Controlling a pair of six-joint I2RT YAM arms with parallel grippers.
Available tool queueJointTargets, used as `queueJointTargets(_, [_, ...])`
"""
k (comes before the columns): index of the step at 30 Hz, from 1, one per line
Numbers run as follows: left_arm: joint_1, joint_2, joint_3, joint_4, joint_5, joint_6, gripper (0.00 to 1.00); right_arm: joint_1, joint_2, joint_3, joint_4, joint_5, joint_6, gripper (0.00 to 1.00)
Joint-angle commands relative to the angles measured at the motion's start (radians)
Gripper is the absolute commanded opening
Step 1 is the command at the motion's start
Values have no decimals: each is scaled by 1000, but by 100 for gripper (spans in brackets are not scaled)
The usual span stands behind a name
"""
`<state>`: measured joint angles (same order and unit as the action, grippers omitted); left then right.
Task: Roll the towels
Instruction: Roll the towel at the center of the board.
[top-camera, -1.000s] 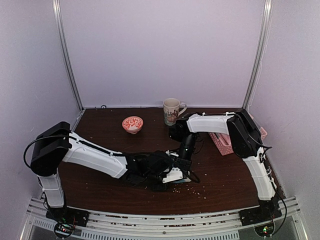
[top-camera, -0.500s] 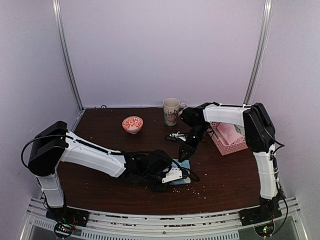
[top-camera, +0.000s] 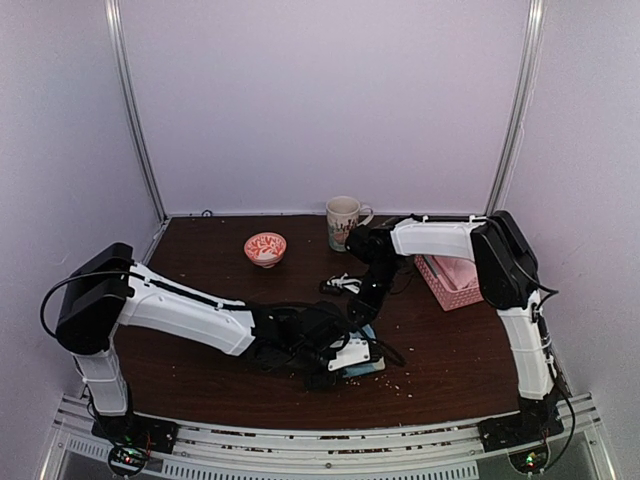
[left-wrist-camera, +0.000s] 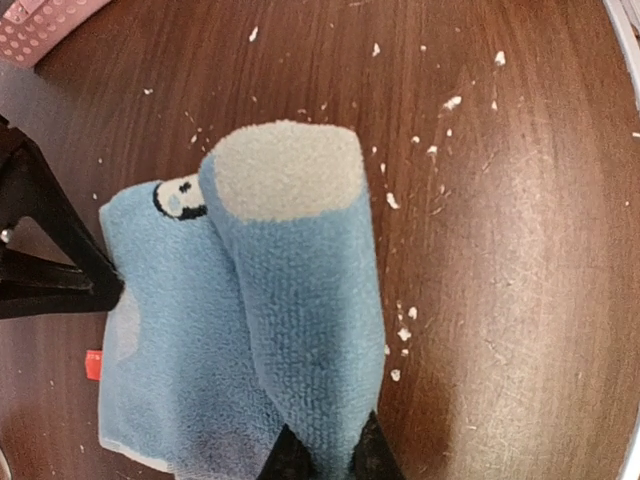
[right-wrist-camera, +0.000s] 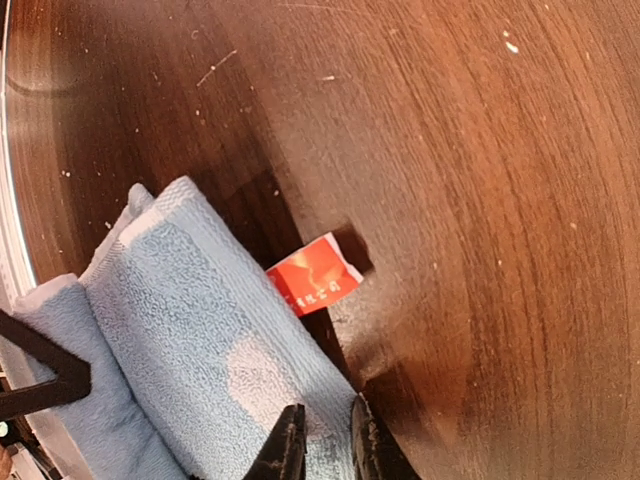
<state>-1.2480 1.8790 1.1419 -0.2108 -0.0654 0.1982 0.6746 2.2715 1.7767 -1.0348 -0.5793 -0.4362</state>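
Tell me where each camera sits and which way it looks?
Top external: high behind the bases, facing down at the table; shows left arm, right arm, mug, bowl, basket.
Left wrist: on the left arm, facing down at the blue towel; left gripper at the bottom edge.
Right wrist: on the right arm, facing the towel's red tag; right gripper at the bottom edge.
Shared: both wrist views show the blue towel.

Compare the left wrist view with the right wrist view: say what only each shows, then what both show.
Only the left wrist: a corner of the pink basket, plus the cream rolled end and face motif of the light blue towel. Only the right wrist: the towel's stacked folded edges and the print on the red label. Both: that towel, its label, the brown table.
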Motion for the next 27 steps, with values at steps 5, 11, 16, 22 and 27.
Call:
queueJointTargets(5, [61, 105, 30, -47, 169, -106, 2, -16, -10, 97, -38, -92, -55, 27])
queueJointTargets(11, [129, 158, 107, -143, 301, -133, 2, -79, -135, 370, -135, -187, -29, 39])
queueJointTargets(16, [221, 229, 205, -247, 536, -164, 2, -110, -358, 271, 16, -185, 32, 42])
queueJointTargets(22, [284, 361, 340, -381, 728, -191, 3, -113, -602, 59, 193, -125, 66, 45])
queueJointTargets(27, [313, 446, 434, -487, 811, -182, 1, -68, -654, 41, -24, -292, -199, 45])
